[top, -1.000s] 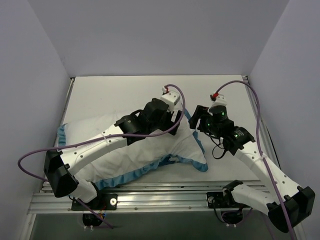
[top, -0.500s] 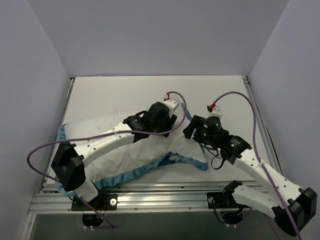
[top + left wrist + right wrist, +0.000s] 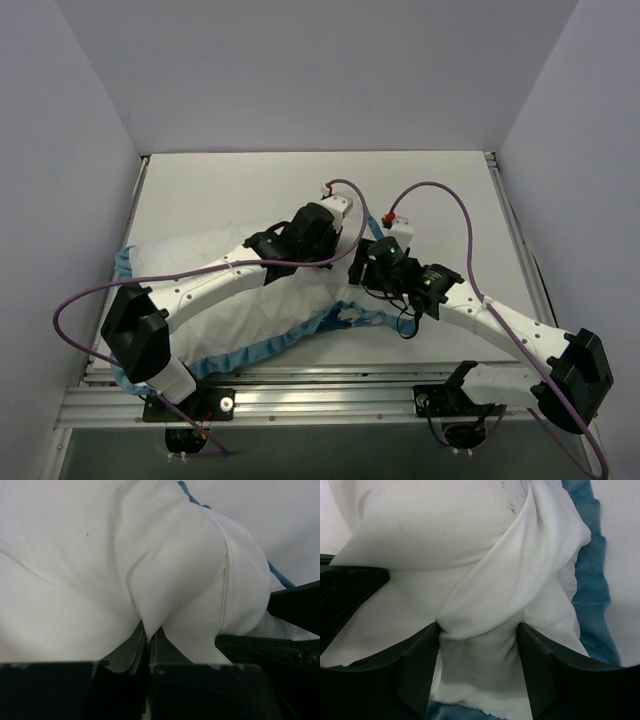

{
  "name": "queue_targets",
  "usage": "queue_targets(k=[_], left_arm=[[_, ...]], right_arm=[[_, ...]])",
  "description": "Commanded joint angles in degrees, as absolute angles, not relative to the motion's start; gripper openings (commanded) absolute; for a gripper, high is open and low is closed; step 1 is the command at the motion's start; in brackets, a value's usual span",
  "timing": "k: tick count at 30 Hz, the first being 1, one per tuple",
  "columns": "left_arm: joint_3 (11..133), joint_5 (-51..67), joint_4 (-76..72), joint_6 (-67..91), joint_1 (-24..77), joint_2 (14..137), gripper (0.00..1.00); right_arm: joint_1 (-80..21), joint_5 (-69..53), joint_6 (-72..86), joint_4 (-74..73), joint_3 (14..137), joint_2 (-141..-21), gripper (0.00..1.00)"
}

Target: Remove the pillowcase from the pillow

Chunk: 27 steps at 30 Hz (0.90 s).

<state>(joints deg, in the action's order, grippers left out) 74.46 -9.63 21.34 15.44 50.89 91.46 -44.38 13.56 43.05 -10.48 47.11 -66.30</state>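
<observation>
The left gripper is seen clamped narrow on a fold of plump white cloth, taken to be the pillowcase over the pillow, which spreads ahead of it and to its left. The right gripper is held wide, with a bunch of thin white cloth lying in the gap, judged to be the pillowcase turned white side out. Its blue trim is seen just to the right of that gripper. Both things are laid on the counter. If both layers are pinched by either gripper, pillow and pillowcase could be dragged together and nothing freed. The thin fold could also be lost from the wide jaws, or the trim strained. No brand, label or writing can be read.
</observation>
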Motion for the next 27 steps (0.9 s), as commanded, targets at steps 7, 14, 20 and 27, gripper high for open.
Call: queue_targets(k=[7, 14, 20, 27], left_arm=[[73.1, -8.7, 23.6, 22.5, 47.2, 87.3, 0.02], [74.6, -5.6, 24.5, 26.9, 39.9, 82.5, 0.02], [74.4, -1.1, 25.4, 29.4, 32.5, 78.8, 0.02], [71.8, 3.6, 24.2, 30.7, 27.7, 74.8, 0.02]], right_arm=[[-44.8, 26.4, 44.5, -15.5, 45.7, -65.5, 0.20], [-39.3, 25.1, 44.8, -18.5, 39.7, -58.9, 0.00], [-32.5, 19.1, 43.4, -16.5, 36.4, -54.4, 0.00], [-31.0, 10.2, 42.2, -10.7, 33.6, -53.7, 0.00]])
